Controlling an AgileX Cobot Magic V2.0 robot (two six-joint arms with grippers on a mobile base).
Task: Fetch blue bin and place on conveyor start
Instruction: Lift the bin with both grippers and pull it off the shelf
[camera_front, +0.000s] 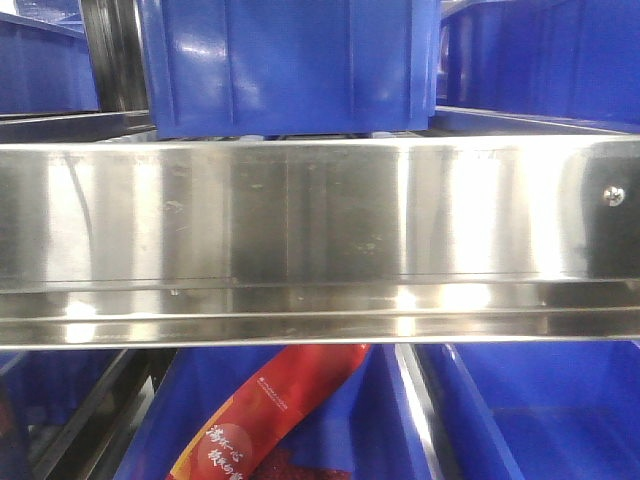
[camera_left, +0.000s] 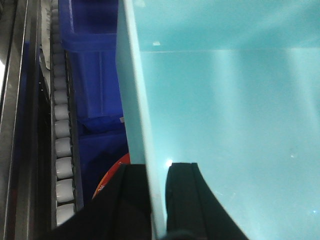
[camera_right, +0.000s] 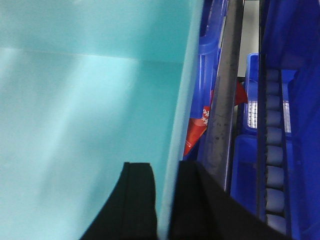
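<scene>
The biggest danger I judge here is the steel rail, which spans the front view from 9 to 3 o'clock. If I carry my load without clearing it, the tub could strike the rail and twist out of my hold. The blue bin hangs between my two arms and fills the left wrist view from 12 round to 5 o'clock. My left gripper is clamped on one thin side wall at 6 o'clock, one finger inside and one outside. My right gripper pinches the opposite wall of the same tub in the same way, again at 6 o'clock. The walls are smooth and the bite looks shallow, so I think an uneven lift or a sudden swing could let one side slip and tip the tub. The roller track at 9 o'clock of the left wrist view and the rack upright at 2 o'clock of the right one stand near, so a corner could catch there. The conveyor start is in none of my views, so I cannot judge the way to it. As for containers, the part of my tub's inside that shows is bare. One of the dark royal-blue bins sits at 12 o'clock above the rail, its contents hidden. Another below, at 6 o'clock, holds a red packet.
</scene>
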